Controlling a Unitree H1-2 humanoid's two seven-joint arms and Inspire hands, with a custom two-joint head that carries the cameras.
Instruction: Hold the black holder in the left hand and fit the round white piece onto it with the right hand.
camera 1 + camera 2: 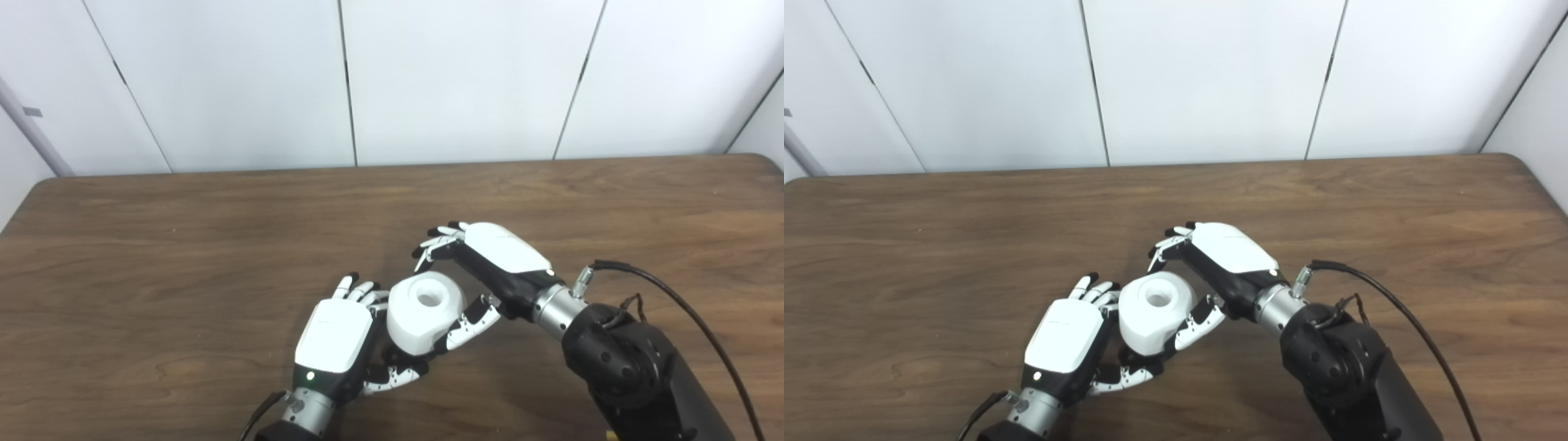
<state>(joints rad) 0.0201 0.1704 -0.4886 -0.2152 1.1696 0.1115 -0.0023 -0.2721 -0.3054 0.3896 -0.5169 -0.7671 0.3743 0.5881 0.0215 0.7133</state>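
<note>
Left eye view: a dark brown wood-grain table (184,245) fills the lower 2 thirds of the picture, with plain white wall panels (459,79) behind it. Near the bottom centre, the left hand (334,337), white-backed with black-and-white fingers, rises from the lower edge. Its fingers curl round the lower left side of the round white piece with a hole in its top (425,312), and its thumb lies under the piece. The black holder is almost wholly hidden; only a dark sliver shows beneath the white piece, so how the 2 parts sit together cannot be told. The right hand (490,263) comes in from the lower right on a thick black arm. Its thumb presses the right side of the white piece, while its fingers (435,245) arch just above and behind the piece's far edge, with a fingertip against it. A black cable (686,306) loops from the right wrist.

Right eye view: the same scene sits a little further left. The left hand (1062,337) cups the white piece (1154,312) from the left and below. The right hand (1222,257) touches it with the thumb and a fingertip, its fingers (1167,242) bent over the far rim with no visible gap.
</note>
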